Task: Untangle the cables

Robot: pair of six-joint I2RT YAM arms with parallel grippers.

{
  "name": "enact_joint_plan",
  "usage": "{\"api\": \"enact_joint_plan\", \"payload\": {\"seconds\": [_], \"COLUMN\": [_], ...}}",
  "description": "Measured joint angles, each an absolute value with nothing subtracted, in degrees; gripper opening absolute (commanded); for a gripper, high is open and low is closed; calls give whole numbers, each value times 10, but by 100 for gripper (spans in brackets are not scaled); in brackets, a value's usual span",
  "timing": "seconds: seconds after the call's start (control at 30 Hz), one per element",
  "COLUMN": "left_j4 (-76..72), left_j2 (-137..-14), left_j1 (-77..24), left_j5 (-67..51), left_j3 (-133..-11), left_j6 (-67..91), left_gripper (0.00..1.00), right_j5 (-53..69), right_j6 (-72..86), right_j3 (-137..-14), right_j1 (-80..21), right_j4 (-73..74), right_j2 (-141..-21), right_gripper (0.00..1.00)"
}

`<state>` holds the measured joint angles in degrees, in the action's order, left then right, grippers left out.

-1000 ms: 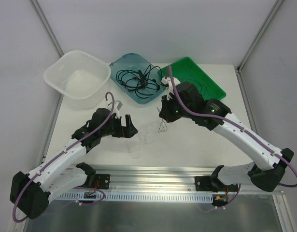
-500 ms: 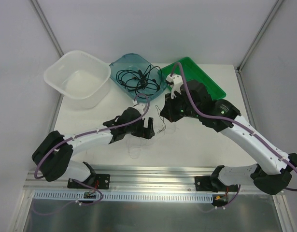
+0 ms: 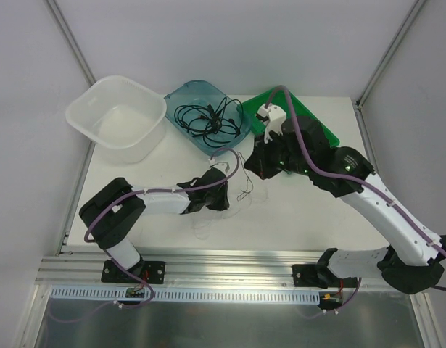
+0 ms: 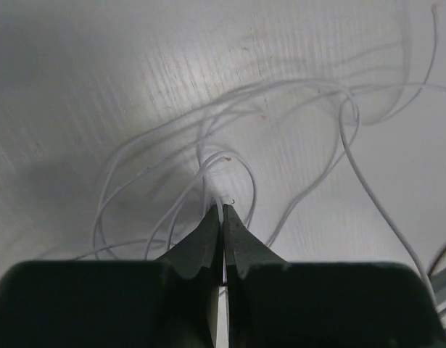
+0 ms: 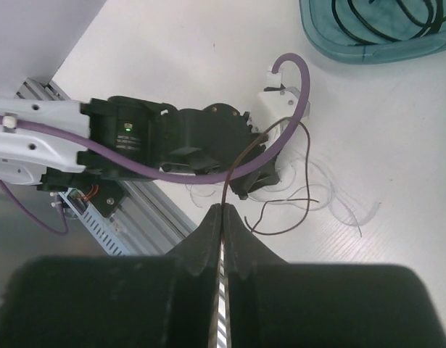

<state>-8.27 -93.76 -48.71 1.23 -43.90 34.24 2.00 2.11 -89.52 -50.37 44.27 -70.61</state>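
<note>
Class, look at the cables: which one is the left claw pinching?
The white cable, in the shut left claw. The brown cable is in the right claw; the black cables lie in the teal tray.

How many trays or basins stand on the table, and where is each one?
3. The white basin is far left; the blue tray, holding black cables, is beside it in the middle; the green tray is right of that, partly covered by the right arm.

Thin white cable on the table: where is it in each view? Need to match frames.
Top external: thin white cable, faint loops at centre.
Left wrist: centre, pinched between shut jaws.
Right wrist: right of centre, beside thin dark brown cable.
Shared landmark: the left gripper clamping it.
</note>
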Motion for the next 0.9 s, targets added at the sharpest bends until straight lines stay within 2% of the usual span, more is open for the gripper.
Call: {"api": "enact_joint_plan", "payload": {"seconds": [0.23,0.43,0.67,0.8,0.9], "left_j4": [-61,-35,4,36,59], "left_j2": [-956,-946,-890,-850,-810], "left_j1": [-487,-462,-399,-397,-397], "left_j5": [70,107,126,127,126], "left_j3": [-464,-462,-419,-400,-395], "left_j6": [402,436,442,440,435], "left_gripper": [0,0,0,0,10], "right_j5": [8,-61,-194,-235,-231], "right_j6": [-9,-55,-114,-142,-151], "right_j3": [-992,-1064,-1038,-999,-970], "right_j1": [-496,-487,-483,-457,-400], "right_j4": [479,494,454,427,409], "right_j2": [-685,-616,-514,-525,-571], "right_gripper": [1,1,1,1,1]}}
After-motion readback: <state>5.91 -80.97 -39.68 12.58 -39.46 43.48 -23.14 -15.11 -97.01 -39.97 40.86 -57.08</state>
